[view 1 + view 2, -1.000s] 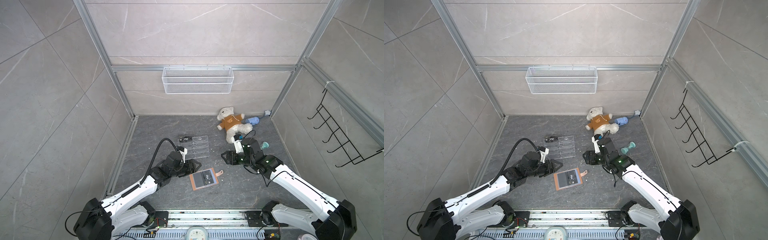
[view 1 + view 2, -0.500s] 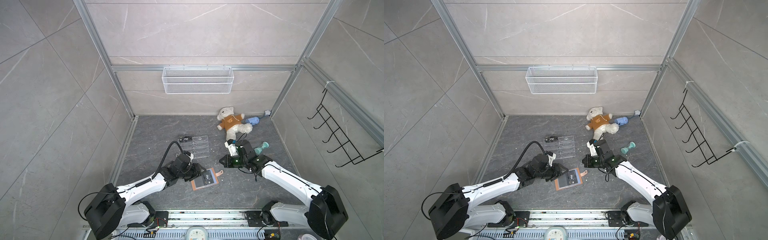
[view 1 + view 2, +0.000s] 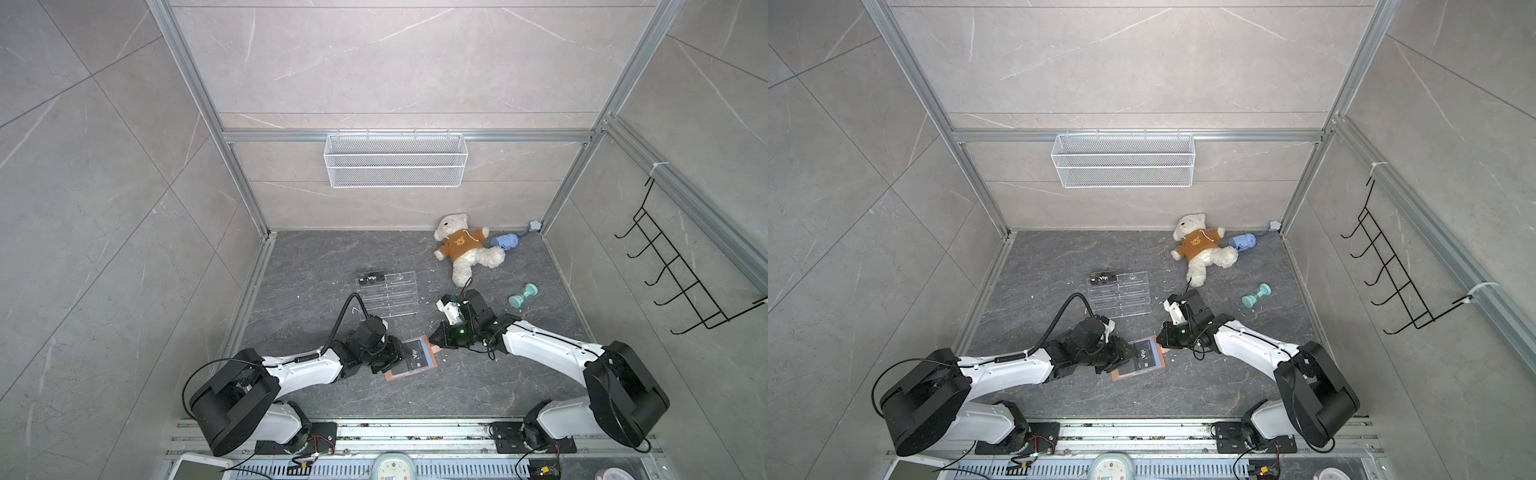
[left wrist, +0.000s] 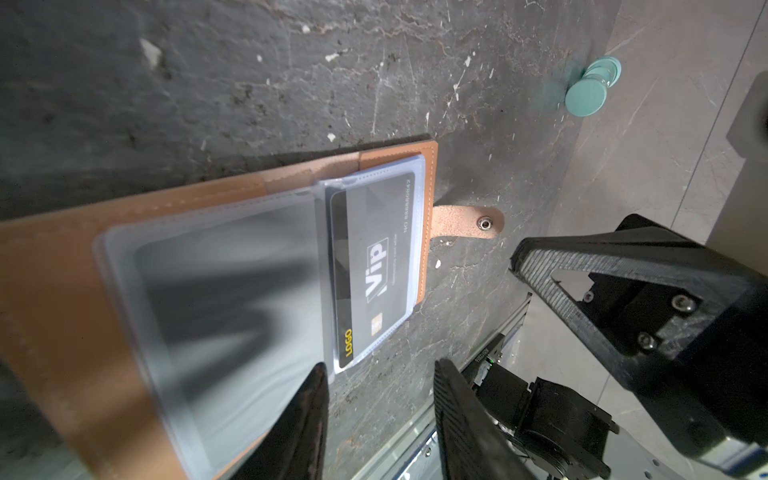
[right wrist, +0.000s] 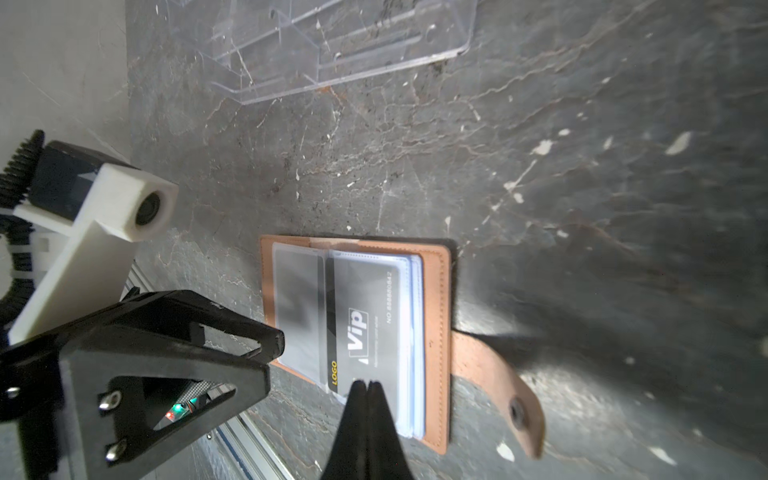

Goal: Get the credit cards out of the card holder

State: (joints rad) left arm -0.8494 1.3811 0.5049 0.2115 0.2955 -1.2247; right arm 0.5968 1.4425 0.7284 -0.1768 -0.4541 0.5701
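In both top views the card holder [image 3: 409,360] [image 3: 1137,363] lies open on the dark grey desk [image 3: 324,257], on the same spot as a second ago. The left pincer [image 3: 397,355] is still at the holder's left edge. The right pincer [image 3: 435,338] has moved in to the strap side and has closed since then. A credit card [image 3: 417,354] with white "Vip" lettering shows in a sleeve on the holder. A second card [image 3: 371,277] lies at the rack's far left corner. A teddy bear [image 3: 461,247] and a teal dumbbell [image 3: 523,296] sit toward the far right. The desk is stone-patterned and flecked with pale chips. Grey tiled walls [image 3: 395,62] in aluminium framing close it in, and a white wire basket [image 3: 395,166] hangs on the back wall.

In the left wrist view the left pincer [image 4: 380,365] is released, its fingers apart. One finger is over a sleeved page and the other over bare desk off the holder's edge. The credit card [image 4: 374,266] sits in the sleeve next to the strap tab [image 4: 469,222], which lies flat. The right pincer hangs near the tab, apart from the holder.

In the right wrist view the right pincer [image 5: 365,384] is clenched, with nothing visible between its fingers. Its tips line up with the card's edge by the gold "LOGO" mark.
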